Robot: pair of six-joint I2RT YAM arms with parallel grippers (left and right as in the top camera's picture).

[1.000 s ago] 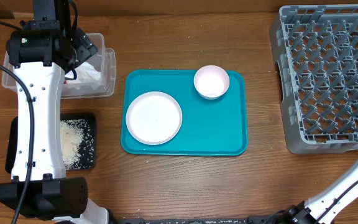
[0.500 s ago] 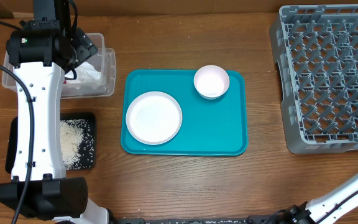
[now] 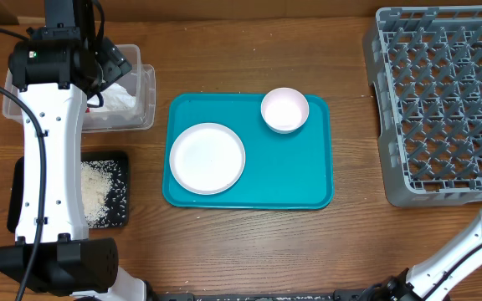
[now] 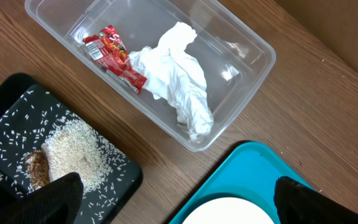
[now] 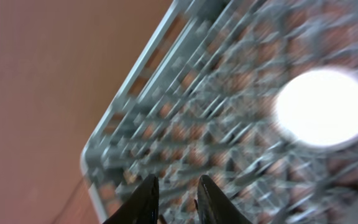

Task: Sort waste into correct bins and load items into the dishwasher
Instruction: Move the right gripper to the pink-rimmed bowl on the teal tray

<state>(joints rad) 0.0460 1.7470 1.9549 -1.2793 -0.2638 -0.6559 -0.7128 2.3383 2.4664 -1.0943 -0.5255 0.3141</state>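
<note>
Left gripper [image 4: 178, 198] hangs wide open and empty by clear tub [image 4: 229, 43]; right gripper [image 5: 174, 198], fingers narrowly parted, holds nothing above grey dish rack [image 5: 185, 106].

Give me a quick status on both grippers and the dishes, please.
Left gripper open, empty, near clear tub. Right gripper barely open, empty, by dish rack. White plate, pink dish on teal tray. Nothing blocking them.

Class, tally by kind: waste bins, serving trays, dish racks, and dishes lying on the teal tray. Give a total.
Waste bins: 2 (clear tub, black tray)
Serving trays: 1 (teal tray)
Dish racks: 1 (grey rack)
Dishes on the teal tray: 2 (white plate, pink dish)
Total: 6
</note>
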